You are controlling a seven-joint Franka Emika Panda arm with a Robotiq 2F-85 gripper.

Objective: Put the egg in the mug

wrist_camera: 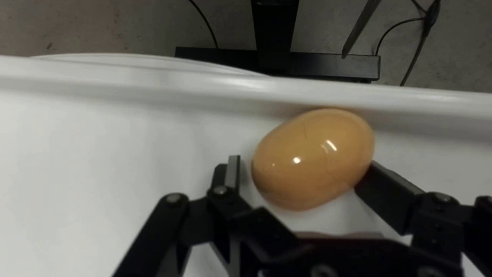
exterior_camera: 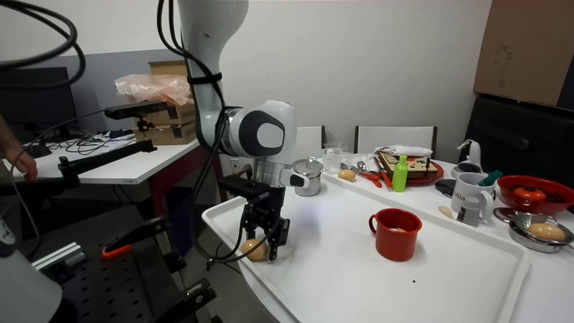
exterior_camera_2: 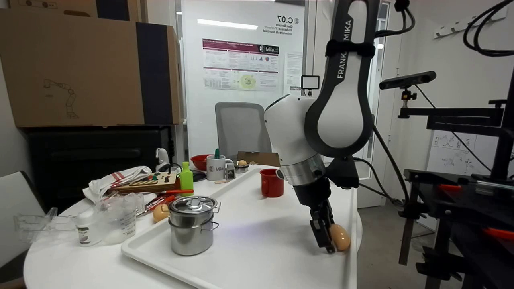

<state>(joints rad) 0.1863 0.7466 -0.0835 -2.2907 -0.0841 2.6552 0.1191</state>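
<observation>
The white tray [exterior_camera: 350, 287] extends beneath the claw [wrist_camera: 302, 171]. The green bottle [exterior_camera: 400, 176] stands upright outside the tray, well apart from the claw. The lidded steel pot [exterior_camera_2: 192, 237] stands between the claw and a transparent vessel [exterior_camera: 332, 162]; the vessel appears to be graduated.

I'm running my Franka arm [exterior_camera_2: 341, 116] in a research lab. In both exterior views I see a bracket-mounted camera [exterior_camera_2: 407, 80] and a box [exterior_camera_2: 80, 76] printed with a robot-arm sketch. In an exterior view there's a poster [exterior_camera_2: 241, 64], mirrored lettering [exterior_camera_2: 283, 22] naming Université de Montréal, and possibly a whiteboard [exterior_camera_2: 445, 156], its scrawl unreadable. In an exterior view, a monitor [exterior_camera: 40, 105] stands on a cable-strewn desk [exterior_camera: 150, 163].
</observation>
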